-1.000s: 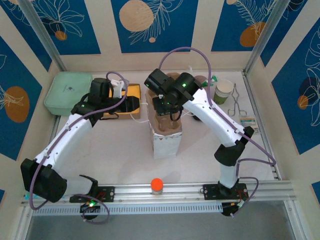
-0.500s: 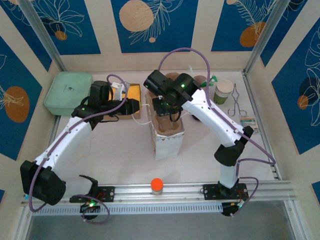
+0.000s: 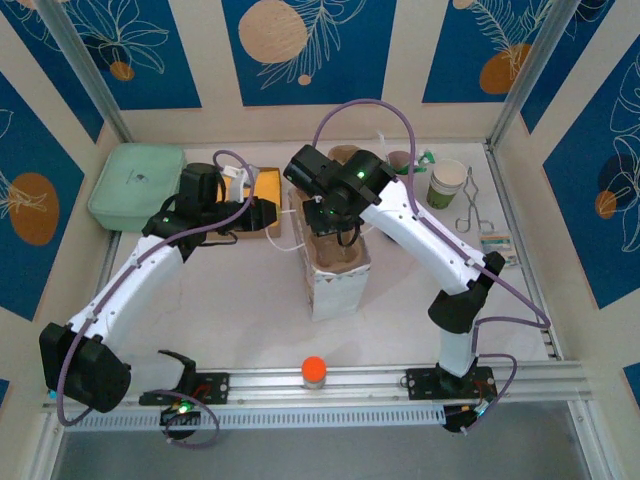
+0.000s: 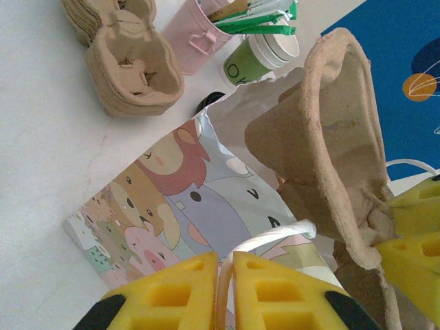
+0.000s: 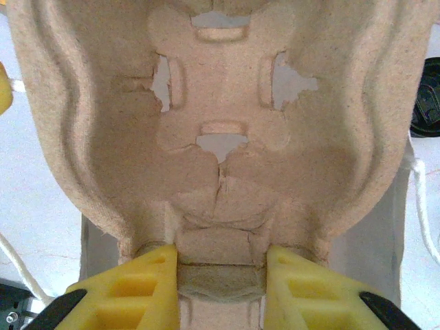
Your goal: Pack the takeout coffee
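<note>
A white worktop (image 3: pixel 230 300) forms the base of the enclosure. Behind it and on both sides of it stand wall panels (image 3: pixel 150 50) in deep blue and cream, printed with pale leaf outlines and orange and tan discs (image 3: pixel 272 30). Slanted aluminium posts (image 3: pixel 85 72) rise from the worktop's far corners. A slotted aluminium rail (image 3: pixel 370 375) runs along its near edge, with a grey floor strip (image 3: pixel 330 455) beyond that. The light is even, and shadows on the worktop are soft.
</note>
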Controlling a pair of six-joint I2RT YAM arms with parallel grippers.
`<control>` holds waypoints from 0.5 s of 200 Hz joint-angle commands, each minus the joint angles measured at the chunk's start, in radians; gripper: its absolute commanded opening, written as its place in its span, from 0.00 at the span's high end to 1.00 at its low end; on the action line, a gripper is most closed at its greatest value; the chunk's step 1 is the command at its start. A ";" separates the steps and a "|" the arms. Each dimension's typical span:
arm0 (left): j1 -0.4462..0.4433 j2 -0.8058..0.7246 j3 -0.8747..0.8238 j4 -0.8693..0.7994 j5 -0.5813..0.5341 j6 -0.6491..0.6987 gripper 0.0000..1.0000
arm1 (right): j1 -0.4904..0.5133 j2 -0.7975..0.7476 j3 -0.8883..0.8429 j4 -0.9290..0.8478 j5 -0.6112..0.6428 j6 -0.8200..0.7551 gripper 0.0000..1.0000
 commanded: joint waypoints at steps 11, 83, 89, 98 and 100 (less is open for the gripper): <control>0.004 -0.033 -0.005 -0.005 0.007 0.010 0.88 | -0.002 0.002 -0.004 -0.001 0.027 -0.018 0.71; 0.005 -0.033 0.000 -0.025 -0.004 0.023 0.89 | -0.025 0.002 -0.021 0.043 -0.006 -0.077 0.71; 0.005 -0.034 0.002 -0.029 -0.007 0.028 0.89 | -0.029 -0.001 -0.018 0.044 -0.006 -0.080 0.71; 0.005 -0.035 0.000 -0.035 -0.012 0.032 0.89 | -0.032 -0.004 -0.015 0.047 -0.007 -0.084 0.71; 0.005 -0.036 0.000 -0.036 -0.013 0.032 0.89 | -0.032 -0.006 -0.014 0.048 -0.007 -0.085 0.71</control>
